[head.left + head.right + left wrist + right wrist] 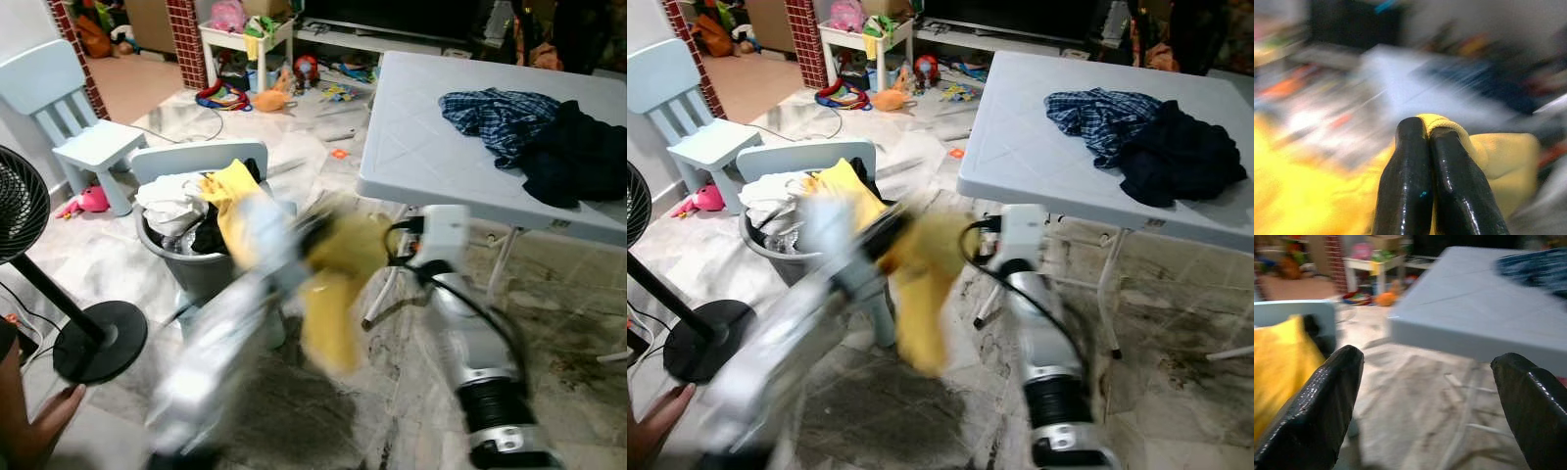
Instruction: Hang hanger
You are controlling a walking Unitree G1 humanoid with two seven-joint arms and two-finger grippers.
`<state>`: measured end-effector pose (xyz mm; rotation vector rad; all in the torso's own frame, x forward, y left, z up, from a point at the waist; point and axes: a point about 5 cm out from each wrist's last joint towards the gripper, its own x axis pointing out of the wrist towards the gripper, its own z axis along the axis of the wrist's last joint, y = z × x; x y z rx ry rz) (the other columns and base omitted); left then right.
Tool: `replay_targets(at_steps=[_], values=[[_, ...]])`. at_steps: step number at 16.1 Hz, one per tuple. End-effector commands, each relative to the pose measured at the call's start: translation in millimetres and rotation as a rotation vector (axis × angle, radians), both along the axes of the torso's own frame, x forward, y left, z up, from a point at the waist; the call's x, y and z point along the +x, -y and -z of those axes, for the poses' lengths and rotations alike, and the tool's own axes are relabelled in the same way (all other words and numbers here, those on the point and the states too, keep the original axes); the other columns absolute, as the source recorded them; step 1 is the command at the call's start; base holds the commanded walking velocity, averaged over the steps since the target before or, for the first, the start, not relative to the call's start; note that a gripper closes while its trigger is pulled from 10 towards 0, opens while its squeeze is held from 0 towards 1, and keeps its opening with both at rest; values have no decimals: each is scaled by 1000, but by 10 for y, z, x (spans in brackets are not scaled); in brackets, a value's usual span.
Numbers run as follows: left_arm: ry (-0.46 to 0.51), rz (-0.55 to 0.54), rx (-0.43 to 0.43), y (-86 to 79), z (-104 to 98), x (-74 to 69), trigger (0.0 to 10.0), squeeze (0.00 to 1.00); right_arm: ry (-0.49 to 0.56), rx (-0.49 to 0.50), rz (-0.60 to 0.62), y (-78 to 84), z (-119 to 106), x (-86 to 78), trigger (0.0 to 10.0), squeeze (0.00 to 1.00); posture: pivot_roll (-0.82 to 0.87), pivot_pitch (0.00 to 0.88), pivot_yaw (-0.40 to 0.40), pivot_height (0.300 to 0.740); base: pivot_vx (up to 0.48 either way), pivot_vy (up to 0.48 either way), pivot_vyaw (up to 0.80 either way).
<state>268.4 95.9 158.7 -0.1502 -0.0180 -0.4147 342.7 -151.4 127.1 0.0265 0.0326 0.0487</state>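
Two grippers at centre frame — the left gripper (pixel 1429 147), blurred, pinches a yellow cloth (pixel 333 294) beside the laundry basket (pixel 191 262), the right gripper (pixel 1425 401) spread wide, empty — no hanger discernible

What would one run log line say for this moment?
left pincer: shut on yellow cloth | right pincer: open, holding nothing | basket: full of laundry
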Motion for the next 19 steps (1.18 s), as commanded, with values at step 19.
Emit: replay_targets(at_steps=[19], values=[[-47, -210, 10, -416, 311, -245, 10000, 0, 20, -27, 16, 91, -32, 51, 10000, 0, 8, 0, -34, 740, 0, -178, -800]])
